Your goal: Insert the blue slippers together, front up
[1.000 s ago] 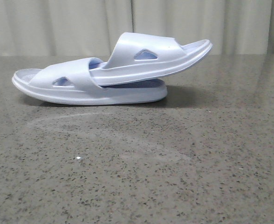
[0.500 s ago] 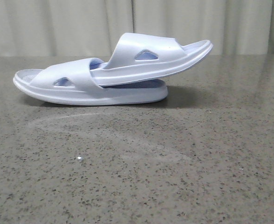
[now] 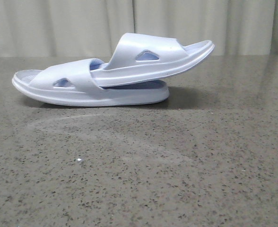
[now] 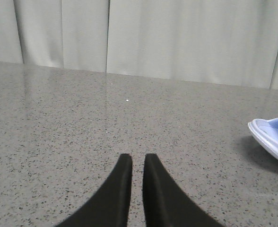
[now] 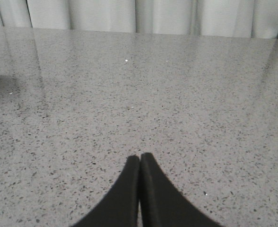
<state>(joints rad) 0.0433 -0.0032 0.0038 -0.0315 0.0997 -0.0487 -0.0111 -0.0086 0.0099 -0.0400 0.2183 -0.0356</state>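
The two blue slippers lie at the back of the table in the front view. The lower slipper (image 3: 82, 90) rests flat on its sole. The upper slipper (image 3: 153, 56) has one end pushed under the lower one's strap and its other end tilted up to the right. Neither gripper shows in the front view. My left gripper (image 4: 135, 158) is empty over bare table, its jaws almost shut with a thin gap. One slipper's end (image 4: 273, 135) shows off to its side, well apart. My right gripper (image 5: 140, 156) is shut and empty over bare table, with no slipper in its view.
The speckled grey stone table (image 3: 177, 165) runs from the front edge to a pale curtain (image 3: 58, 23) behind the slippers. A faint smear (image 3: 110, 137) marks the table in front of the slippers.
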